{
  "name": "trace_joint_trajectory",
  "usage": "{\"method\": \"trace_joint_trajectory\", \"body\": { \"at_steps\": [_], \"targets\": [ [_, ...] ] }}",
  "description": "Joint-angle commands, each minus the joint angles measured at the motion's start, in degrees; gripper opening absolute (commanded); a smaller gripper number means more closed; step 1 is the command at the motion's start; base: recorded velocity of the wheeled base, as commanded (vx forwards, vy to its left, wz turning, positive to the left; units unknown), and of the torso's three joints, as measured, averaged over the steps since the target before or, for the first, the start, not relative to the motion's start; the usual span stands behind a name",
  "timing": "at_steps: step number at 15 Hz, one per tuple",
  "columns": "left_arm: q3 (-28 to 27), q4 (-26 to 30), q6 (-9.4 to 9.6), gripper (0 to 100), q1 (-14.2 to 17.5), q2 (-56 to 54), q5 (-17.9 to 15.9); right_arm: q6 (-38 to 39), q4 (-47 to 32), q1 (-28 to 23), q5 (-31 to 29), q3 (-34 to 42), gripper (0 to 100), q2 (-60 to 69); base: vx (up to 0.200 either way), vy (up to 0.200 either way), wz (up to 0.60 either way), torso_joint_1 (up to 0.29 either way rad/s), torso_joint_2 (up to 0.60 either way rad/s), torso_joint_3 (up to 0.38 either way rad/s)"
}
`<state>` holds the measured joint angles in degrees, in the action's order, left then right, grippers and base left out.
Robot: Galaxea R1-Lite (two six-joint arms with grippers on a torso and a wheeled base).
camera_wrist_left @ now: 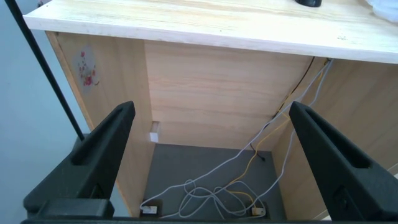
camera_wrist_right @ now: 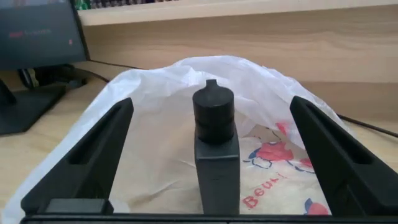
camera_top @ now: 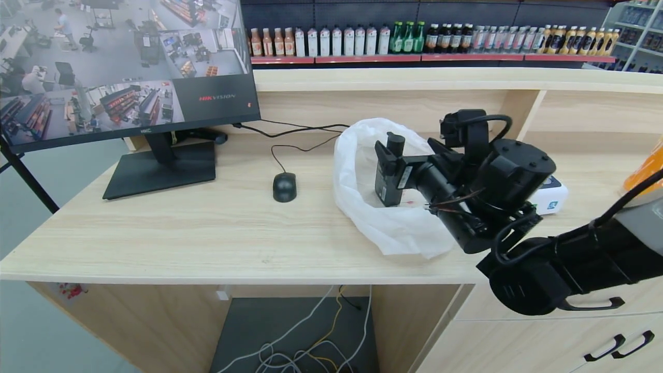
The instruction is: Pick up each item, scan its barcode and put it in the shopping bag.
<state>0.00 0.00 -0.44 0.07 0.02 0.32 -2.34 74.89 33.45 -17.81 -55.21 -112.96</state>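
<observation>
right gripper (camera_top: pixel 389 155) centre-right of head frame, jaws wide, over mouth of white shopping bag (camera_top: pixel 362 207). black bottle (camera_wrist_right: pixel 216 155) upright btwn jaws, neither touching it. looks let go, so back straight out w/o snagging plastic. white box (camera_top: pixel 553 199) beside bag prob the scanner. left gripper (camera_wrist_left: pixel 211 124) wide, below table (camera_wrist_left: pixel 186 25) edge.
</observation>
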Motion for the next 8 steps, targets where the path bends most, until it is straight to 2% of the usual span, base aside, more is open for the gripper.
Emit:
{"method": "trace_joint_trajectory", "body": {
  "at_steps": [1, 3, 4, 8],
  "targets": [
    [0.0, 0.0, -0.09, 100, 0.0, 0.0, 0.0, 0.1, 7.1, 2.2, 0.3, 7.8, 100, 2.1, 0.0, 0.0, 0.0, 0.0, 0.0, 0.0],
    [0.0, 0.0, -0.09, 100, 0.0, 0.0, 0.0, -0.2, 15.1, 3.0, 0.1, 16.5, 100, 2.0, 0.0, 0.0, 0.0, 0.0, 0.0, 0.0],
    [0.0, 0.0, -0.09, 100, 0.0, 0.0, 0.0, -0.4, 15.1, 3.6, 0.1, 19.3, 100, 2.2, 0.0, 0.0, 0.0, 0.0, 0.0, 0.0],
    [0.0, 0.0, -0.09, 100, 0.0, 0.0, 0.0, 0.2, 15.1, 5.8, 0.2, 21.0, 100, 5.6, 0.0, 0.0, 0.0, 0.0, 0.0, 0.0]
  ]
}}
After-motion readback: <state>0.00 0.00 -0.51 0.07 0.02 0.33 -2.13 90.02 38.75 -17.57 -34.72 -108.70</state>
